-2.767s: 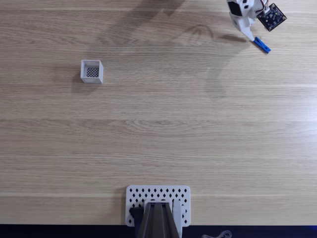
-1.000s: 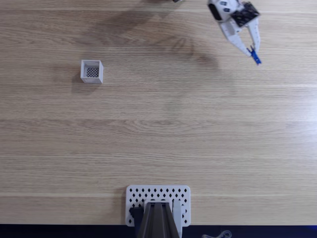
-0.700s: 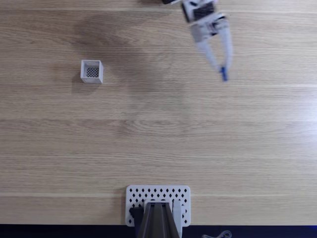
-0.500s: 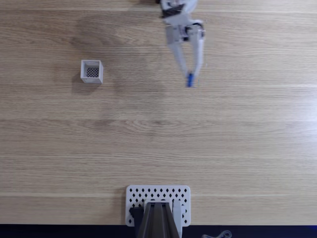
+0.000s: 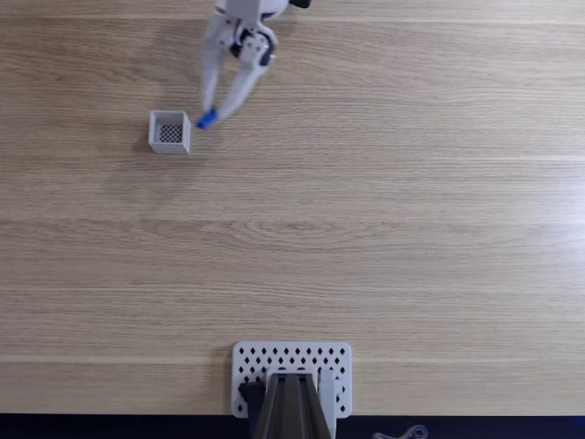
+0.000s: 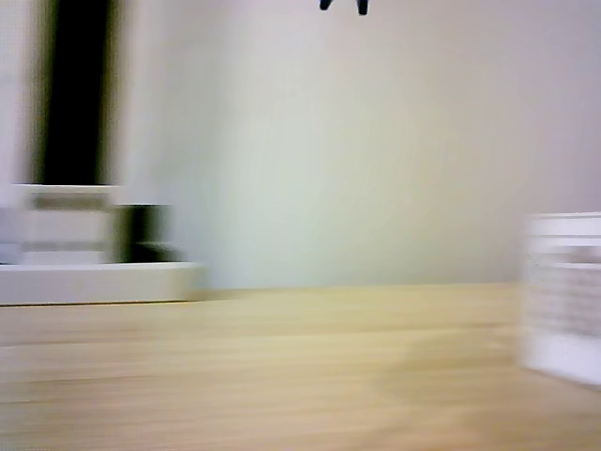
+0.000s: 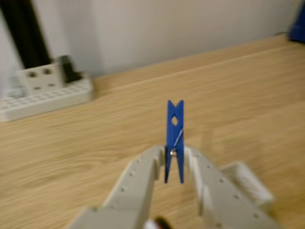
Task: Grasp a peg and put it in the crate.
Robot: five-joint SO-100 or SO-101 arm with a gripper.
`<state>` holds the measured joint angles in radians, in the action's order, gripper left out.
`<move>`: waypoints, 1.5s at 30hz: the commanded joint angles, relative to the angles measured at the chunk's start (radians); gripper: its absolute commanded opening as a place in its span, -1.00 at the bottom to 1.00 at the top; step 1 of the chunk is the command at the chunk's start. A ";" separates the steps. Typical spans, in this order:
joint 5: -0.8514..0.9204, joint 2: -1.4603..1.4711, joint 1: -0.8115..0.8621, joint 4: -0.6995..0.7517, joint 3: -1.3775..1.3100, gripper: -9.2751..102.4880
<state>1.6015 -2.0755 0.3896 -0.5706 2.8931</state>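
1. Fixed view: gripper (image 5: 209, 116) comes in from the far edge of the wooden worktop (image 5: 384, 238), left of centre, white fingers (image 5: 209, 75) angled down toward the near-left.
2. Fingers are drawn in on the peg (image 5: 207, 118); the blue piece sits between the tips, pinched on both sides.
3. Wrist view: peg (image 7: 174, 138) stands upright between the two pale fingers (image 7: 138, 179), forked end pointing up, metal spring visible at the grip line. Gripper (image 7: 174, 162) jaws are narrow, touching the peg's flat sides.
4. Crate (image 5: 170, 132) sits on the worktop toward the far-left corner, upright, open top, dark mesh bottom visible in the fixed view.
5. In the fixed view the peg appears just beside the crate's right wall, at its far-right corner; not inside it. Height above the worktop cannot be told from this view.
6. Wrist view: a pale box corner, likely the crate (image 7: 248, 183), shows low right behind the right finger, blurred.
7. White plate (image 5: 292, 368) with diamond holes lies at the near edge of the worktop, centre; a dark-grey block (image 5: 288, 407) sits on it.
8. Wrist view: that plate (image 7: 45, 98) is at far left, blurred, with a black upright (image 7: 24, 36) behind it.
9. Other view: heavily blurred; white box (image 6: 563, 296) at right edge on the worktop, white base (image 6: 94, 280) at left.
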 commanded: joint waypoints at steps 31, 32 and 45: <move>0.009 0.469 0.189 -0.038 -0.382 -0.84; 0.009 0.471 0.187 -0.038 -0.382 -0.84; 0.009 0.466 0.179 -0.037 -0.379 -0.55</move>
<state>1.6183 -1.5877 0.5676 -0.5768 2.5878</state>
